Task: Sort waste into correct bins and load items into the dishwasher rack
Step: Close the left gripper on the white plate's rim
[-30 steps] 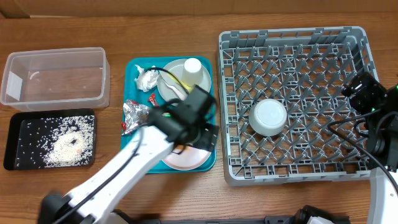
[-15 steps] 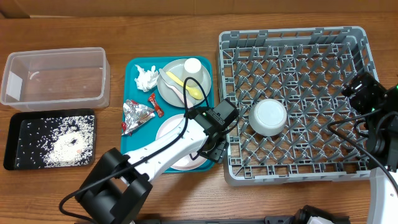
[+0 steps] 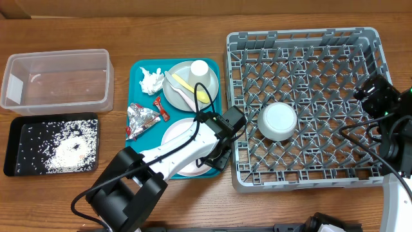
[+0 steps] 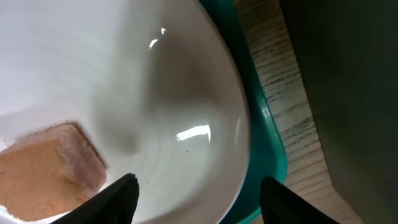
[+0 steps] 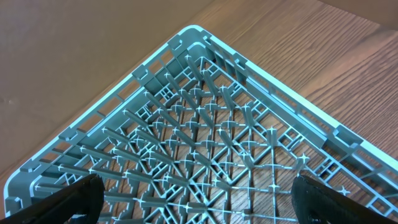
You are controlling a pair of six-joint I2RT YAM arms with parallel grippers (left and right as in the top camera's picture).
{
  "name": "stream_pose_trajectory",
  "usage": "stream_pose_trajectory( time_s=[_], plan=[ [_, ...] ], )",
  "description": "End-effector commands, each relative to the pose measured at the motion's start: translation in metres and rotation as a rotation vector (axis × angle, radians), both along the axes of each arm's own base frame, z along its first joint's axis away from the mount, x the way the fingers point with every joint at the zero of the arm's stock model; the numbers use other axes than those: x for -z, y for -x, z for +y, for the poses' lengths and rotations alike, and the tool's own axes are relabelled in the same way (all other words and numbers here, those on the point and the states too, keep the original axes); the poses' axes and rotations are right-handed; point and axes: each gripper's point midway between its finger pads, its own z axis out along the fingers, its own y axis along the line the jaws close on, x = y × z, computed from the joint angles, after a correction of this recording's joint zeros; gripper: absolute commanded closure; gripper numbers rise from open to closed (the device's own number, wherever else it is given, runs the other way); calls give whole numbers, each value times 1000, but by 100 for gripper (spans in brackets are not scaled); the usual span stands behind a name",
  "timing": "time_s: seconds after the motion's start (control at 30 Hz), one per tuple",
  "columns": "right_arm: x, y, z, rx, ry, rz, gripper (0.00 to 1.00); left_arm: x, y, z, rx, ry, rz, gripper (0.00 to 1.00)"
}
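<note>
Overhead, only the small white bowl (image 3: pixel 277 122) is sitting in the dishwasher rack (image 3: pixel 296 33); cup (image 3: pixel 199 71), tissue (image 3: pixel 151 80) and foil (image 3: pixel 140 118) are waiting on the teal tray (image 3: pixel 137 96). Left wrist: left jaws are gaping empty above the pale plate (image 4: pixel 93 74), its rim between them. Right wrist: right jaws are hanging open, empty, over the rack.

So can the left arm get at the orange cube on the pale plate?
Probably yes: the left arm's open fingers hang right over the plate, and the cube lies bare beside them, nothing covering it.

Left end effector (image 4: pixel 196 198) parted, right (image 5: pixel 199 204) — likewise
</note>
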Motion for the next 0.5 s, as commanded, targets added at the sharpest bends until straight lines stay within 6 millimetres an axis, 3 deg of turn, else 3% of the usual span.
stream_pose_trajectory(
  time_s=[0.0,0.23,0.47],
  plan=[
    [-13,-1,-3,15,10,-29,0,10,5,8,18,-34,13,35],
    [-13,-1,-3,15,11,-30,0,17,6,8,18,-24,6,36],
    [-13,-1,-3,15,11,-30,0,17,2,3,17,-6,-11,69]
  ],
)
